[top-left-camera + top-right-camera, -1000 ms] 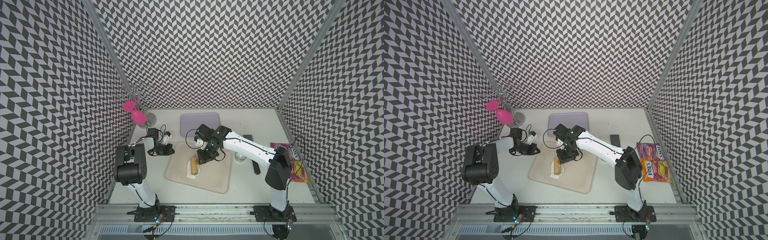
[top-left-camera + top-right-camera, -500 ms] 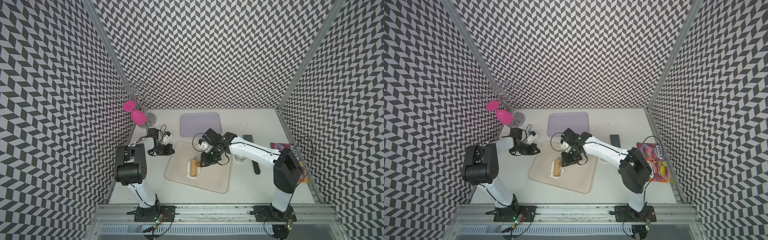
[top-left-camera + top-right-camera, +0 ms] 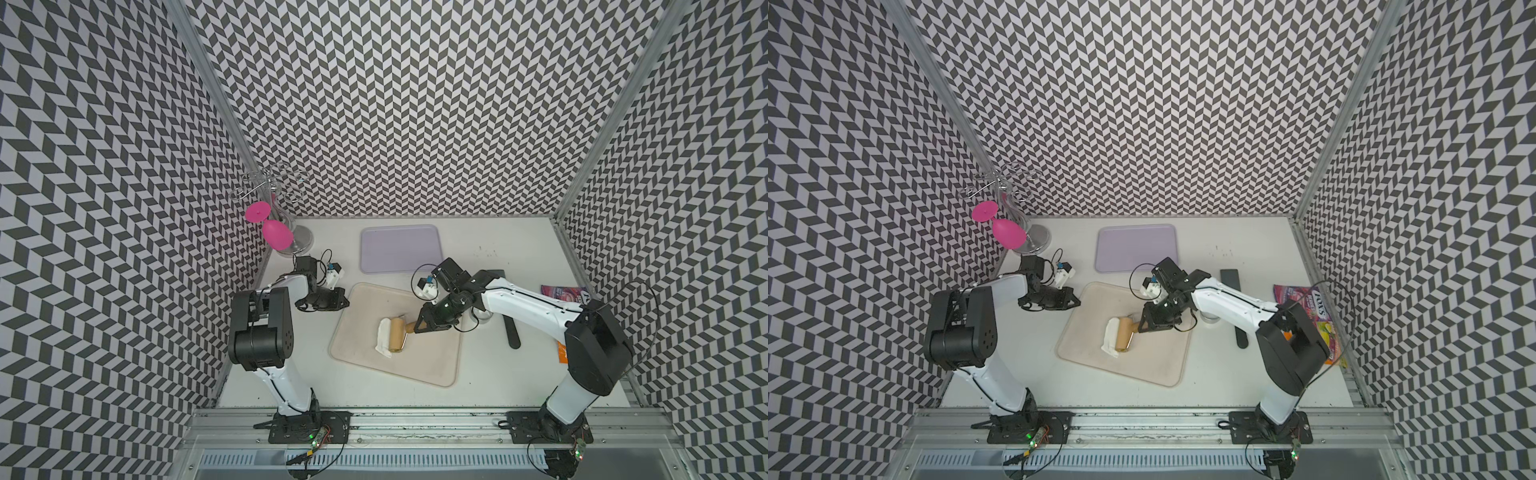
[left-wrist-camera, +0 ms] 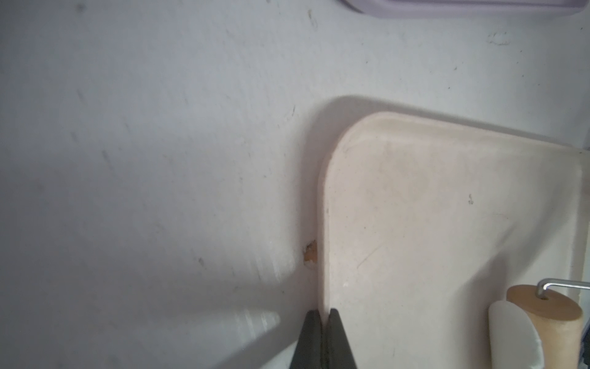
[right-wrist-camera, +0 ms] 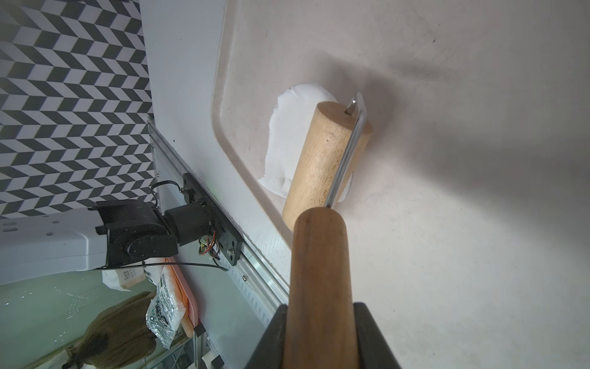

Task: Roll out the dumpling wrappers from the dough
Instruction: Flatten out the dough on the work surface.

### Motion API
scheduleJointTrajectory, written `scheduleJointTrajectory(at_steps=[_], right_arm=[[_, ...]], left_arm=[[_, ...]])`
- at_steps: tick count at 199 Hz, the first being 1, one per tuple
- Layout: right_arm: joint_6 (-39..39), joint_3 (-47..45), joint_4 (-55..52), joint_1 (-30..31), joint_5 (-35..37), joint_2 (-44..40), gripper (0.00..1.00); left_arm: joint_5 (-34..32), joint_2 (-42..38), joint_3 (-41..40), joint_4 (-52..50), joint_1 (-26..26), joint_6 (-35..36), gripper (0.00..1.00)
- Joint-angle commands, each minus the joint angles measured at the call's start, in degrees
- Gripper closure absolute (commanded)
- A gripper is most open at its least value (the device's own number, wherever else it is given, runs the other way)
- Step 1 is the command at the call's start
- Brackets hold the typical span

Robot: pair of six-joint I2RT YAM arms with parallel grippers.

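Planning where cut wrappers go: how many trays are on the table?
2. The beige tray sits mid-table, carrying the dough and roller; the lavender tray lies just behind it.

Black-and-white chevron walls [image 3: 374, 104], scuffed white tabletop [image 3: 498, 257], aluminium rail [image 3: 415, 415] along front

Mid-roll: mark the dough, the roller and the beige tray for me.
dough [image 5: 285, 143], right wrist view, flattened part beside the drum.
roller [image 3: 397, 336], a top view, middle of its wooden drum.
beige tray [image 3: 415, 359], a top view, bare floor.
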Motion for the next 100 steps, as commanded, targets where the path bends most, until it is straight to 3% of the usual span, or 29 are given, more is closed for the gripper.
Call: scheduleJointTrajectory(at_steps=[1, 58, 100], right_arm=[[2.02, -4.33, -13.1, -3.17, 18.47, 2.25, 1.0], [2.07, -3.38, -15.24, -4.79, 20.1, 0.19, 1.0], [0.24, 11.25, -19.49, -1.85, 21.6, -3.54, 1.0]], left_arm=[[-1.6, 0.03, -0.96, -0.84, 0.94, 0.75, 1.0], [-1.38, -0.28, -0.95, -0.92, 1.07, 0.84, 1.0], [-1.17, -0.31, -0.79, -1.08, 1.12, 0.75, 1.0]])
